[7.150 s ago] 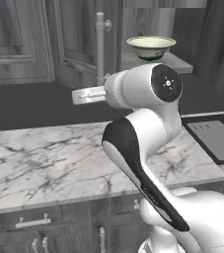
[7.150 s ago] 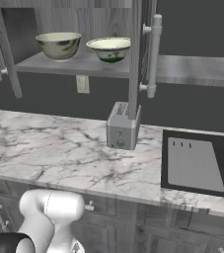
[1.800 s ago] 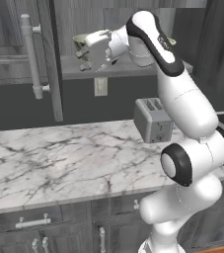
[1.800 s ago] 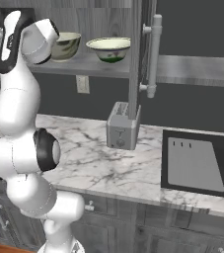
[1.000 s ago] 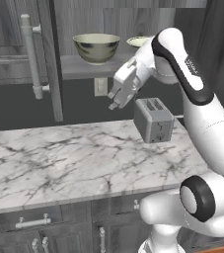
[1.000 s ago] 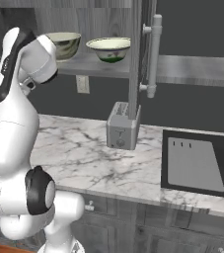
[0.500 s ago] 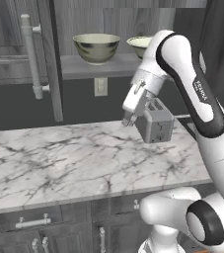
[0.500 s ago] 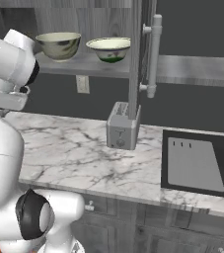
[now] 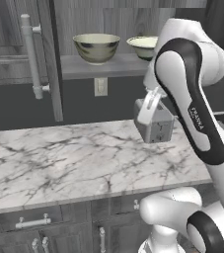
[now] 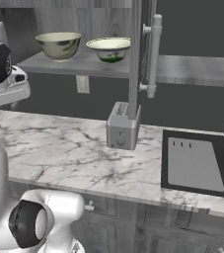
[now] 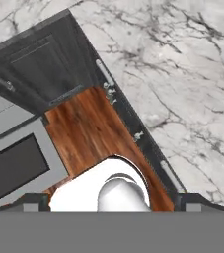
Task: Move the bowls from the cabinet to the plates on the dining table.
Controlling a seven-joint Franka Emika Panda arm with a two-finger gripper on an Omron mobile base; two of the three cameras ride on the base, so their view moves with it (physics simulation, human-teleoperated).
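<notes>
Two bowls [image 9: 96,47] [image 9: 144,46] sat on the open cabinet [image 9: 98,65] shelf, toaster [image 10: 122,125] below, gripper [image 11: 111,201] jaws spread wide, holding nothing

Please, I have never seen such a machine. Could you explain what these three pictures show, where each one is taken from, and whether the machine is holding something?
The white jointed machine is a robot arm standing at a kitchen counter. Two pictures come from cameras on its base, one behind it on the left, one on the right, so they show the same scene from two sides. The third comes from a camera on the hand, looking down at the marble top, dark drawers and wooden floor.

On the counter stands a grey toaster, with a dark sink to its right. Above, the open cabinet has a shelf with two bowls, a deeper bowl and a shallower bowl. The gripper's jaws are open and hold nothing.
</notes>
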